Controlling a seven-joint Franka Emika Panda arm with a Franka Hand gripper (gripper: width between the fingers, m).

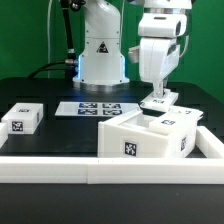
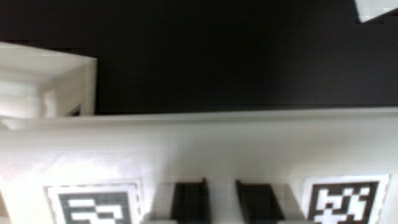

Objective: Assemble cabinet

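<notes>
The white cabinet body (image 1: 150,138), with black-and-white tags on its front and top, sits at the front on the exterior view's right. My gripper (image 1: 160,92) hangs straight down over its far side. In the wrist view the two dark fingers (image 2: 187,203) stand close together with white plastic between them, shut on a white panel (image 2: 214,150) that has a tag on either side of the fingers. In the exterior view that panel (image 1: 160,101) is at the body's back edge. I cannot tell whether it touches the body. A corner of another white part (image 2: 45,85) shows beyond the panel.
A small white tagged part (image 1: 22,118) lies on the black table at the exterior view's left. The marker board (image 1: 95,108) lies flat in front of the robot base (image 1: 100,50). A low white wall (image 1: 100,172) runs along the front.
</notes>
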